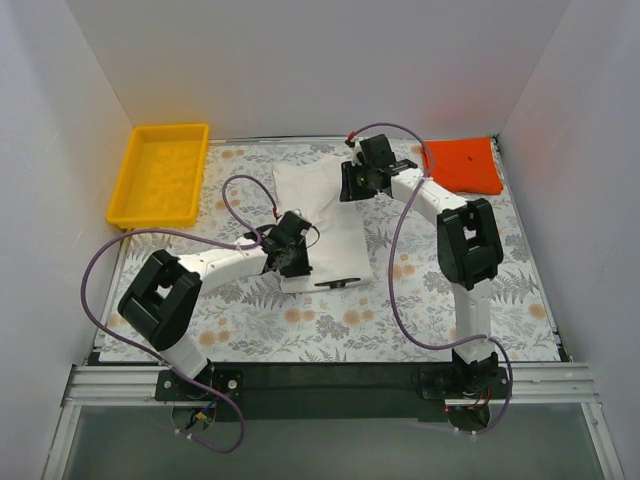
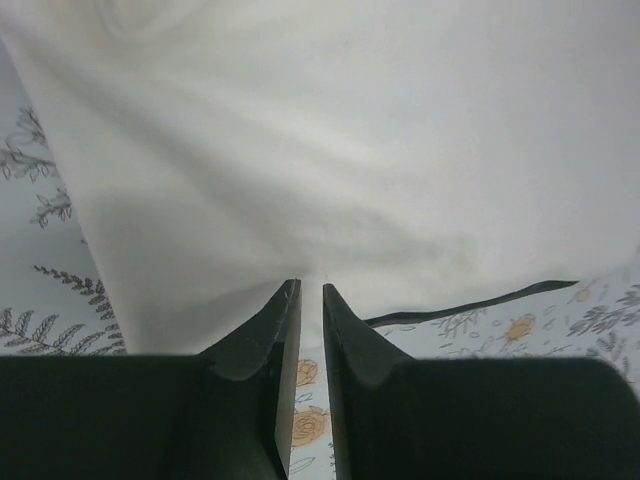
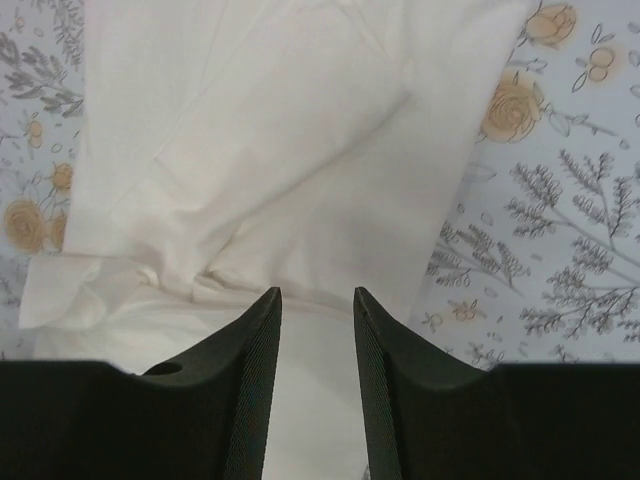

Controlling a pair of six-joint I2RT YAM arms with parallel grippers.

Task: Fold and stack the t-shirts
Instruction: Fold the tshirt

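White t-shirt point(image 1: 335, 210) lay flat between the two grippers. Left gripper point(image 2: 310, 288): jaws at a narrow gap, tips at the shirt's near hem; could not tell whether any cloth was pinched. Right gripper point(image 3: 317, 292): jaws moderately apart over the shirt's far part, folded cloth directly beneath and ahead of the tips. Orange-red t-shirt point(image 1: 463, 165) lay folded to this gripper's right, apart from it.

No legible text or markings.
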